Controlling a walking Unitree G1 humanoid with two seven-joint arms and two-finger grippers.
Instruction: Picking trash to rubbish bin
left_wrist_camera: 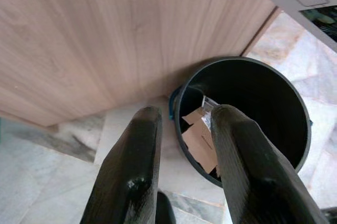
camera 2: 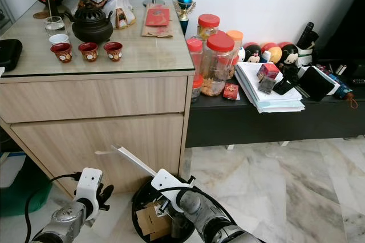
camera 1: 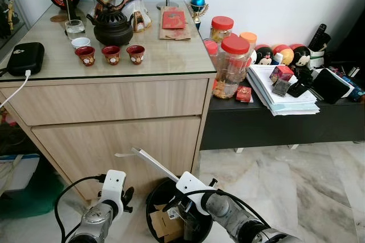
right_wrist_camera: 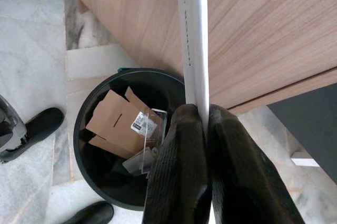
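The right gripper [right_wrist_camera: 202, 129] is clamped on a flat white box [right_wrist_camera: 195, 34], its two black fingers [right_wrist_camera: 179, 171] pressed together on the box's lower end. In the head views the box [camera 1: 154, 163] rises from the gripper toward 10 o'clock, slanting across the face of the wooden cabinet [camera 1: 114, 134]. The gripper sits directly above the round black rubbish bin [right_wrist_camera: 87, 145], which stands on the floor just beside the cabinet's lower front. Inside the bin lie folded brown cardboard [right_wrist_camera: 113, 121] with a small white label and a piece of clear plastic [right_wrist_camera: 145, 153]. The left gripper [left_wrist_camera: 184, 145] hangs low at 9 o'clock from the bin with its fingers apart and nothing between them; in the left wrist view the bin's rim [left_wrist_camera: 181, 98] lies just beyond its fingertips. The cabinet is light wood grain with a flat, handle-free front, topped by a glass sheet carrying a dark teapot [camera 1: 112, 26] and three small red cups [camera 1: 110, 54]. At 3 o'clock from the cabinet a low black shelf [camera 1: 274, 123] holds red-lidded plastic jars [camera 1: 231, 66], a stack of papers [camera 1: 282, 94] and round toy figures. The floor [camera 1: 296, 186] is pale veined marble, with open room at 3 o'clock from the bin; the cabinet front closes the side at 12 o'clock. A green object [camera 1: 28, 197] sits on the floor at 9 o'clock.
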